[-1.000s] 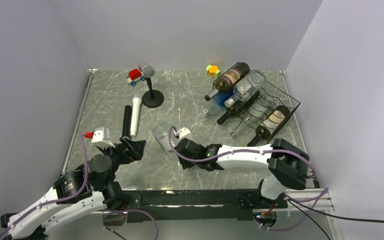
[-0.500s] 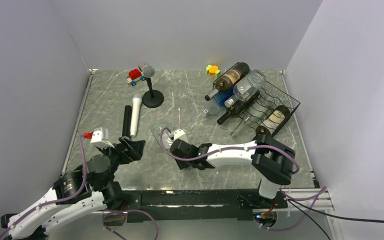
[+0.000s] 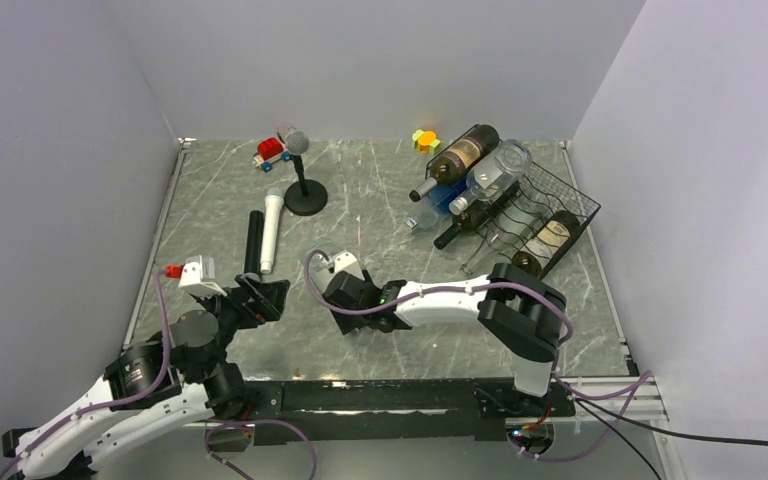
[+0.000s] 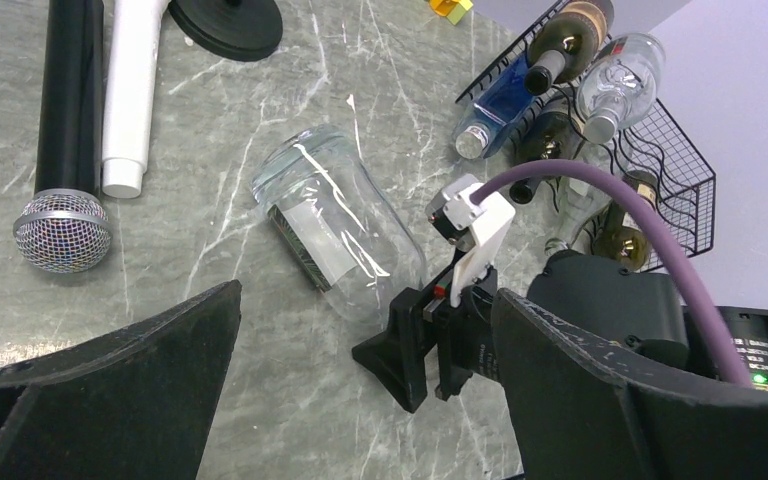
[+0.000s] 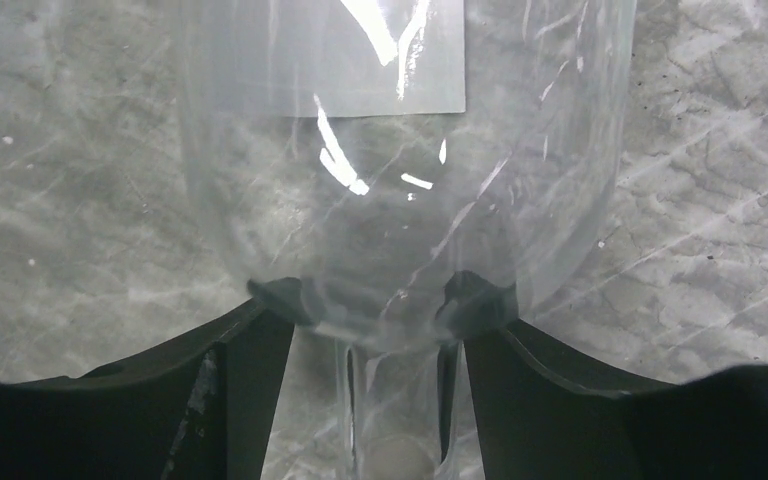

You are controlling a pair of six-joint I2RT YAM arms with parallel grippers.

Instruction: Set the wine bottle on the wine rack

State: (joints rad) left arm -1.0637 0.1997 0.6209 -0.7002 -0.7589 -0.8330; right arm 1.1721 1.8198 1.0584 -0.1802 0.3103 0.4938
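Right end effector (image 5: pixel 375 300): the two fingers straddle the neck of the wine bottle (image 4: pixel 335 235), just under the shoulder. You can see a gap between the neck and one finger, so it's parted, not clamped.

The bottle is clear, colourless glass and you see the tabletop (image 3: pixel 380 190) straight through it. It has a wide round body, a narrow neck, a pale rectangular label on the body and bright glare streaks. It lies on its side on the tabletop near the middle, base pointing away from the right arm.

Left end effector (image 3: pixel 268 296): fingers spread wide, holding nothing, hovering near the front left and aimed at the bottle.

The rack (image 3: pixel 567 196) sits far right, well apart from the clear bottle. It's black wire and already holds several bottles, dark ones, a clear one and a blue one.

A black mic (image 4: pixel 65 130) and a white mic (image 4: pixel 132 90) lie side by side left of the bottle.
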